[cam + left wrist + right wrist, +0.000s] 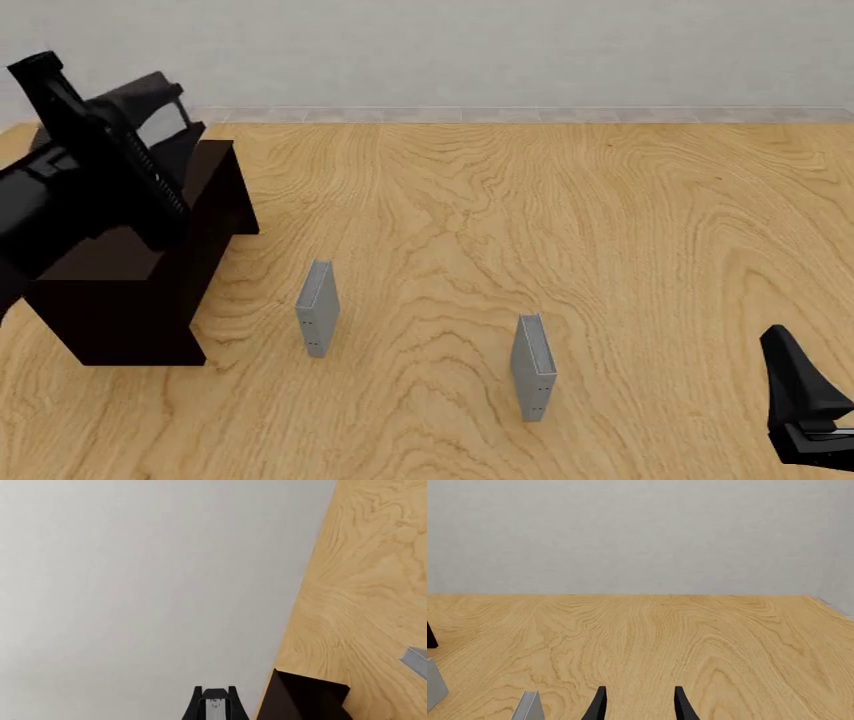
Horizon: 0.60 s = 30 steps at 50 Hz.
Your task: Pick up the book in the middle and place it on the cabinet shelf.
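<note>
My left gripper [167, 100] holds the book [94, 150] above the cabinet shelf [134, 270], fingers clamped on it. My right gripper [638, 705] rests low over the worktop [561, 220], fingers apart.

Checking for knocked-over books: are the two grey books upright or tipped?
Upright: both grey books stand on edge on the table, apart, neither leaning.

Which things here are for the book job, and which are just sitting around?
For the job:
book, up by the left arm over the cabinet
dark brown cabinet
left hand

Just sitting around:
left grey book, standing on the table
right grey book, standing too
right hand, open
</note>
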Tool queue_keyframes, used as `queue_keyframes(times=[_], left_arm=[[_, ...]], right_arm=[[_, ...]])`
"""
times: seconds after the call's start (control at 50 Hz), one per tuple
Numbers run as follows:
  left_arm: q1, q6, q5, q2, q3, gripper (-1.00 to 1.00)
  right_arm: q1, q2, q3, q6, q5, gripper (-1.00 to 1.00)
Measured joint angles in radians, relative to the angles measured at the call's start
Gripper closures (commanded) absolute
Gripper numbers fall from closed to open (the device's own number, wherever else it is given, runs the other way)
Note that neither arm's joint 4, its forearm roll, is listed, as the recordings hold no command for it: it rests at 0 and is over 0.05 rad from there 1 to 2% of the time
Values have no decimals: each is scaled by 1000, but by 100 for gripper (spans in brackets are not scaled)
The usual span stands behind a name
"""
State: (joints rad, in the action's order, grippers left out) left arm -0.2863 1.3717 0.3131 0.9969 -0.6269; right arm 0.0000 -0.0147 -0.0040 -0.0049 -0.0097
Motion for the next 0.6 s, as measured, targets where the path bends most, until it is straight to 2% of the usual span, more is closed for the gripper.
queue_keyframes(times=[0.36, 0.6], left_arm=[[61, 35, 44, 54, 2, 100], [110, 7, 25, 118, -30, 100]], right_arm=[[0, 0, 0, 0, 0, -100], [0, 0, 0, 0, 0, -100]])
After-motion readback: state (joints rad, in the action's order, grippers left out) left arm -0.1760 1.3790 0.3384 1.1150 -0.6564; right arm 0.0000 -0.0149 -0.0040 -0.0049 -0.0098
